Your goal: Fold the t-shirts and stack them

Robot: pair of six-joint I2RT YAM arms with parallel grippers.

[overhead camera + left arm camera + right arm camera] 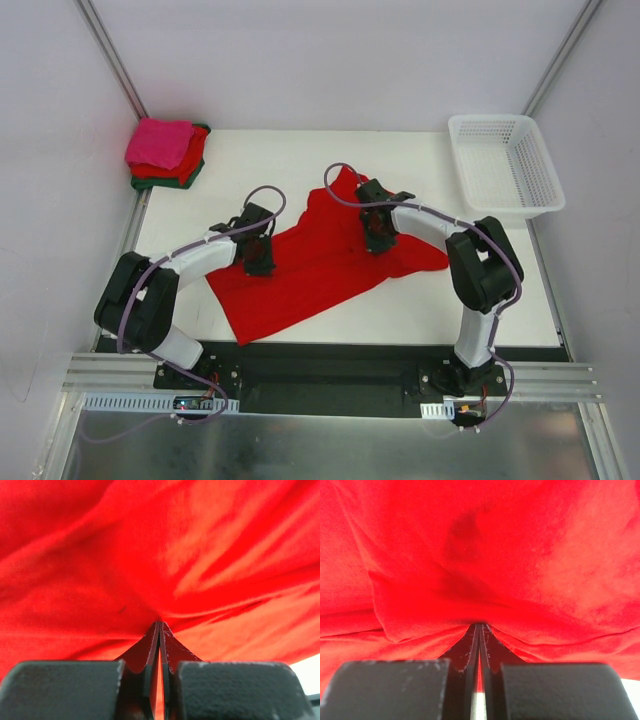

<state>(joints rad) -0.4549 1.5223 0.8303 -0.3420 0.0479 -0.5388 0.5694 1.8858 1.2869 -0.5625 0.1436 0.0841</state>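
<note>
A bright red t-shirt lies rumpled across the middle of the white worktop; the left claw is clenched on its left part and the right claw on its far right part, each pinching only a small tuck of cloth at the very tips; so thin a hold could slip under tension, and uneven pulls could skew the fold; a stack of folded shirts sits at the far left corner; the white lattice basket at the far right appears to hold nothing.

Spread t-shirt centre; folded stack far left; basket far right.
</note>
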